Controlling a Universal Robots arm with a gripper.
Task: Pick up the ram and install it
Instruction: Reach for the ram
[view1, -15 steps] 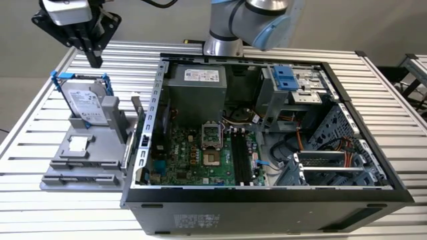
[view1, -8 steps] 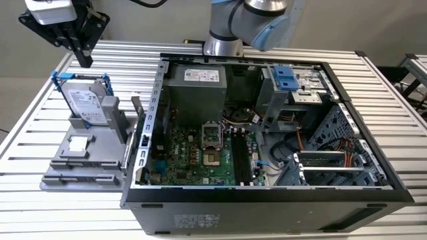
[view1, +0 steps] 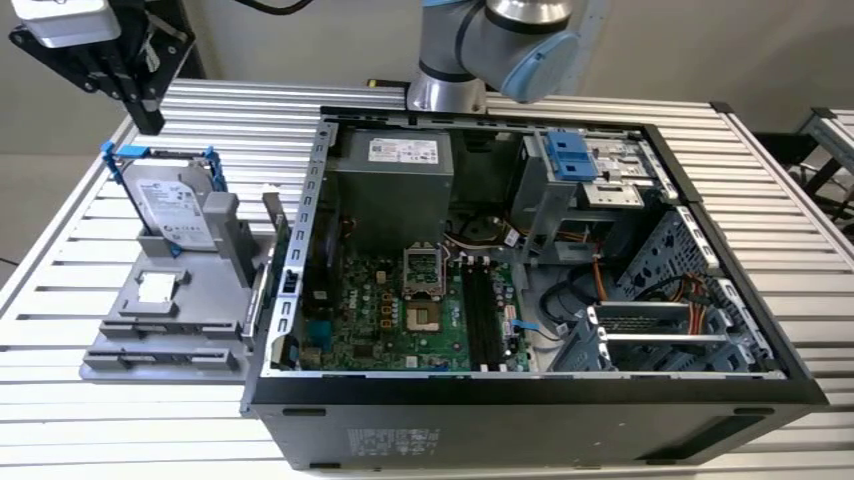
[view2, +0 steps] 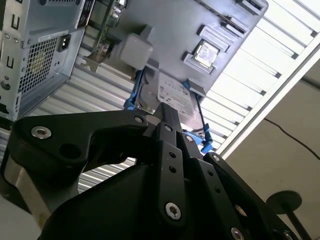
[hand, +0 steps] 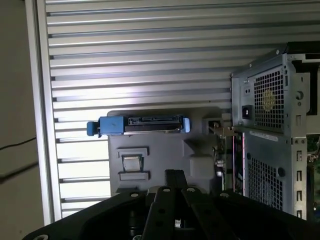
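Standing on edge, the ram (view1: 276, 230) parallels the case (view1: 534, 410).

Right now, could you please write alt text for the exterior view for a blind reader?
An open computer case lies on a slatted metal table, its green motherboard exposed. At the exterior view's left, a grey fixture holds an upright hard drive in a blue bracket, with the black gripper above it.

Open computer case (view1: 534, 420) beside a grey fixture (view1: 160, 335) on a slatted table (view1: 134, 440).
A hard drive (view1: 171, 205) in a blue bracket stands upright in the fixture.
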